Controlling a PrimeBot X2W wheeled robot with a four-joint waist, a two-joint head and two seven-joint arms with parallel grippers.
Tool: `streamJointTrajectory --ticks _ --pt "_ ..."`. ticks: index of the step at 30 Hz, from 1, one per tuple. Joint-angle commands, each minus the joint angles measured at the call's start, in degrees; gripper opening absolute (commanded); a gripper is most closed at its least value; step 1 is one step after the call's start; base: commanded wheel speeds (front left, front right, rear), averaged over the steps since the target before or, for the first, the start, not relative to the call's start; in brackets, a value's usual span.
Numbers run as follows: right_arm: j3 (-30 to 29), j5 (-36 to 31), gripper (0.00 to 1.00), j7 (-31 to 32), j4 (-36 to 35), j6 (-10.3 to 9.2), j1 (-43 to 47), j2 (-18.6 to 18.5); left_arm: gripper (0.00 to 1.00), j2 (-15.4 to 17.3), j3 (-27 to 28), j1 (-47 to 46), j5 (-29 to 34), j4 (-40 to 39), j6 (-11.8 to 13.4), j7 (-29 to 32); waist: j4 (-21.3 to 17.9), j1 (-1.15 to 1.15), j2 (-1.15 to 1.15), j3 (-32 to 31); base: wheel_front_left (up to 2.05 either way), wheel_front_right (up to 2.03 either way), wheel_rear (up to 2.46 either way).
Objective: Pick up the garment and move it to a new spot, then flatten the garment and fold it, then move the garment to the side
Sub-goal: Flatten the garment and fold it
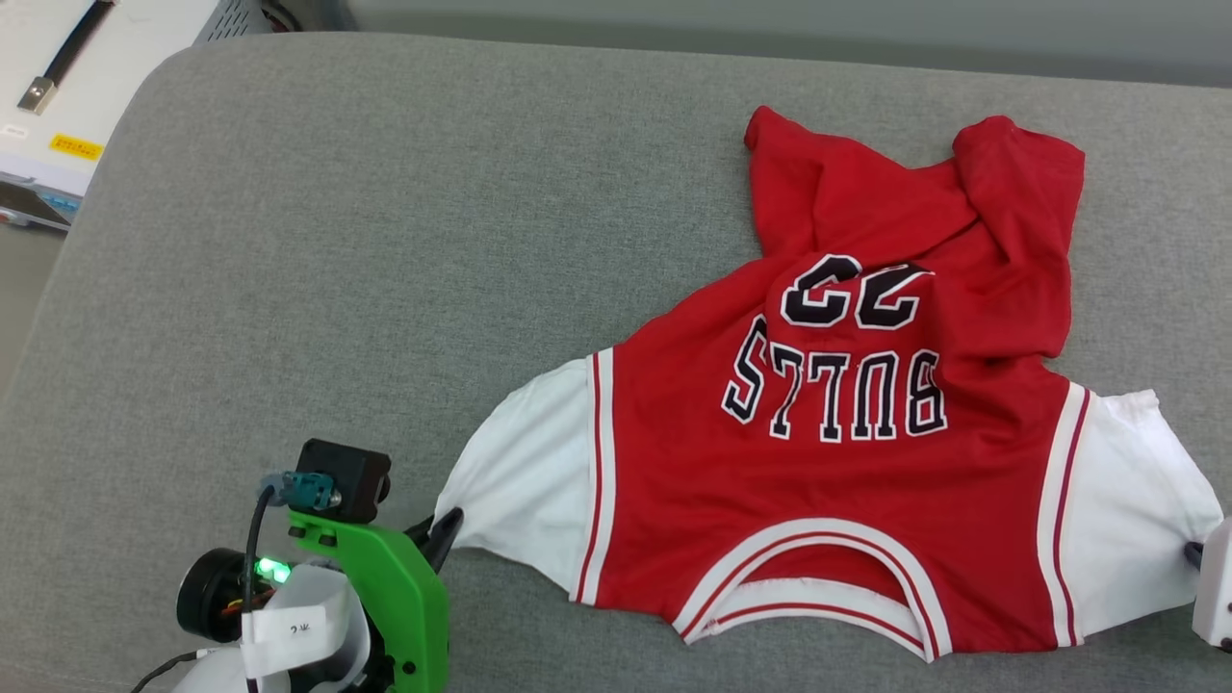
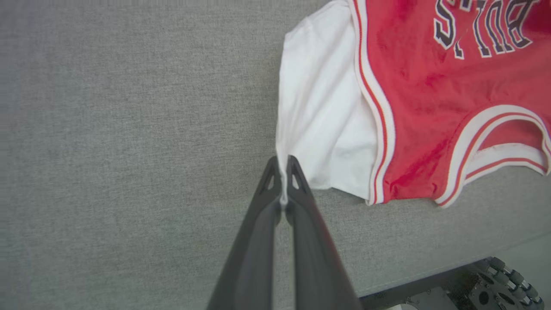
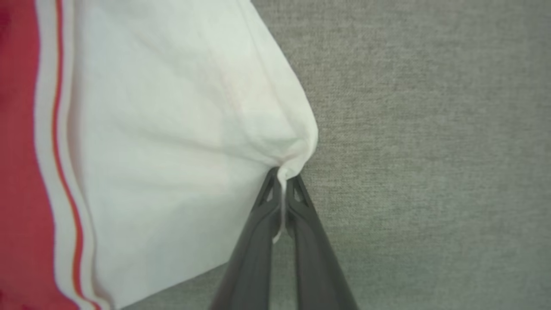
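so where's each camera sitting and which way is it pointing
head view: on the head, looking down at the garment on the grey cushion; left gripper lower left.
left wrist view: on the left arm, looking along its fingers, pinching a white sleeve.
right wrist view: on the right arm; right gripper pinches the other sleeve.
shared: all see garment and cushion.

1. You are most likely looking at a robotics lab or test room, not a home.
2. Your work surface (image 1: pixel 385 241) is a broad pad covered in plain grey woven fabric, with a rounded corner.
3. Past its far left corner stands a white equipment case (image 1: pixel 144 67) with a yellow label (image 1: pixel 75 146) and a vent grille (image 1: pixel 231 19). A black cable or strap (image 1: pixel 72 48) with a metal end lies on top.
4. In your left wrist view, bare metal machinery with small rollers (image 2: pixel 503 280) sits by a pale smooth floor (image 2: pixel 531 254).
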Motion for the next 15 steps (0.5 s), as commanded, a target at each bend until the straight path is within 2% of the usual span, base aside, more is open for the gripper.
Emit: streamJointTrajectory --ticks 1,10,15 --pt "0.41 0.92 0.0 -0.97 0.9 0.01 0.24 0.24 0.0 0.14 0.29 -0.52 -0.41 0.16 -0.34 -0.63 -0.5 0.0 0.0 -1.64 0.0 0.0 0.0" --pt "-0.78 6.84 0.0 -6.27 -8.12 0.01 -0.82 -4.27 0.0 1.34 2.69 -0.19 -0.49 -1.21 -1.09 -4.51 -2.26 0.0 0.0 -8.79 0.0 0.0 0.0" --pt "-2.54 11.04 0.0 -7.23 -15.14 0.01 -3.59 -6.27 0.0 2.12 5.98 -2.32 1.1 -3.51 -0.35 -8.49 -3.29 0.0 0.0 -12.18 0.0 0.0 0.0"
